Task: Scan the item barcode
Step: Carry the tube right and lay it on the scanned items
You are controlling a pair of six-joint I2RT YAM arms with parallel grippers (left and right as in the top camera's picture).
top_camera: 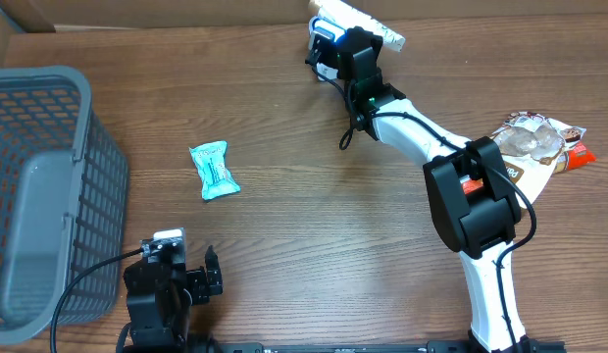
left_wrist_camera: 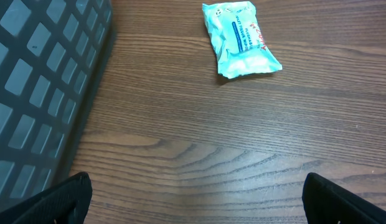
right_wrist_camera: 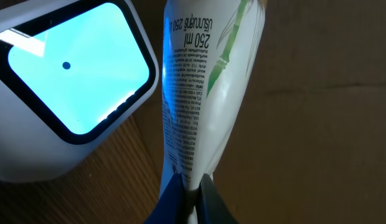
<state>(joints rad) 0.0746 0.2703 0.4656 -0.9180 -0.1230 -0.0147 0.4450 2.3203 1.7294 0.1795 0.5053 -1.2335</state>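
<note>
While the right arm reaches far across the wood table point(top_camera: 284, 245), right gripper point(right_wrist_camera: 192, 194) is clamped on the end of a white tube point(right_wrist_camera: 199, 81). Scanner point(right_wrist_camera: 68, 68), blue window lit, sits just left of the tube. Left gripper point(left_wrist_camera: 199, 199) is spread wide, low over the wood. Teal packet point(left_wrist_camera: 241, 38) lies ahead of it, grey mesh basket point(top_camera: 49, 108) to its left.

Found a basket point(top_camera: 96, 167) at the table's point(top_camera: 314, 226) left edge, a packet point(top_camera: 214, 170) to its right, apart from it. Noted a scanner point(top_camera: 322, 31) at the far edge, a tube point(top_camera: 382, 31) just beside it on the right. Spotted a bag point(top_camera: 534, 142) near the right edge.
</note>
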